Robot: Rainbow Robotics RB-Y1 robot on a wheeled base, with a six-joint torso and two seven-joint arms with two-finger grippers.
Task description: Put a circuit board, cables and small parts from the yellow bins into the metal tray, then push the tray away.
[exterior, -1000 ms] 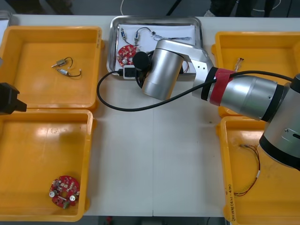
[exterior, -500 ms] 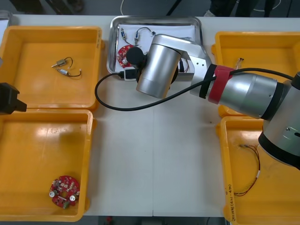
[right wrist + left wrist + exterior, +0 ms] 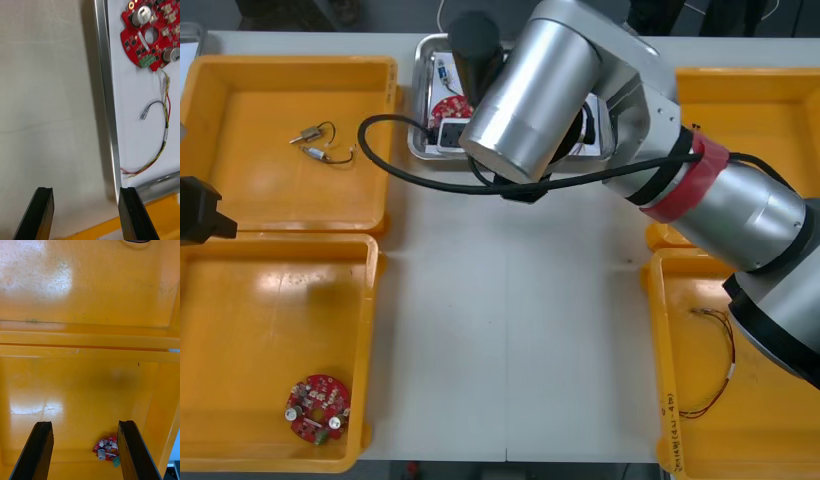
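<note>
Since a second ago the right arm has swung up away from the far edge of the worktop (image 3: 510,320) — the right fingers (image 3: 131,213) stand open and empty beside the rim of the tray (image 3: 107,93). The tray stays at that far edge, holding a red board (image 3: 150,33) and a cable (image 3: 165,123). The left fingers (image 3: 39,450) are open over the bins (image 3: 90,341).

Bare light table (image 3: 510,330) is lying open between the yellow plastic bins (image 3: 280,140); the bulky silver right arm (image 3: 530,95) and its looping black cable (image 3: 430,185) are blocking the shiny metal tray's (image 3: 421,70) near edge.
</note>
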